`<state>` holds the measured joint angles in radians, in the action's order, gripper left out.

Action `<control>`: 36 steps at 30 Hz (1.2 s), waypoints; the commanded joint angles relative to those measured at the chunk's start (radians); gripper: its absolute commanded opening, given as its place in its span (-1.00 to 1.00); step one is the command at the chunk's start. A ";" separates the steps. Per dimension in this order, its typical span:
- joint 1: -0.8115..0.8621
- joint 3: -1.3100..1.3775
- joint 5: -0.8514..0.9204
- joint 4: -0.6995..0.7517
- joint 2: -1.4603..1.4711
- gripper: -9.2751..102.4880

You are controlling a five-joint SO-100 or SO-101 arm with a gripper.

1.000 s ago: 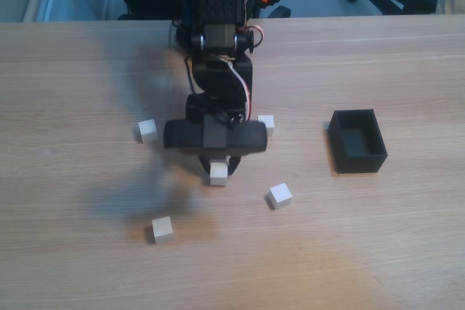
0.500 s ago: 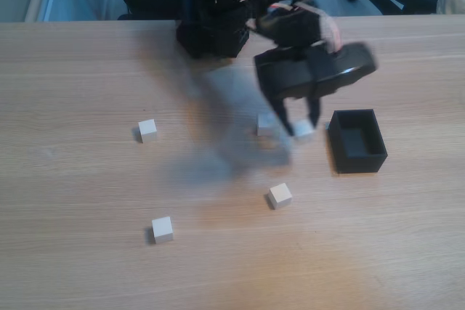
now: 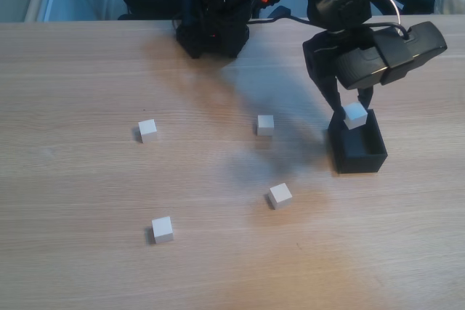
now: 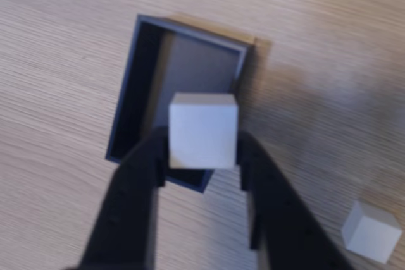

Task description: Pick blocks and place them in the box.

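Arm reaches right in the fixed view, gripper (image 3: 354, 115) pinching a white block (image 3: 355, 115) above the far end of the black box (image 3: 361, 157). Wrist view shows the box (image 4: 130, 102) floor bare; four blocks lie leftward on the table (image 3: 87, 179).

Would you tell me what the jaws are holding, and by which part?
A white block, gripped by its two opposite side faces, above the black box.

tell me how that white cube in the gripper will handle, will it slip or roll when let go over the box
The cube looks rigid: its flat faces show no dent between the fingers. Its matte sides probably grip well, so slipping seems unlikely. With square edges it should not roll; dropped into the black box it would likely settle flat, perhaps after a small bounce.
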<state>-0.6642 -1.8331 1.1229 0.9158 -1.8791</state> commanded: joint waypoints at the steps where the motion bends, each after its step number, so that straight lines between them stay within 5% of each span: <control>1: -0.017 0.069 -0.005 0.014 0.002 -0.68; 16: 0.054 0.086 -0.017 0.161 -0.040 -0.64; 26: 0.397 -0.347 0.084 0.187 -0.350 -0.55; 36: 0.387 -0.552 0.017 0.264 -0.477 -0.48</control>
<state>-0.2531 -2.3807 1.1674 1.1796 -2.3224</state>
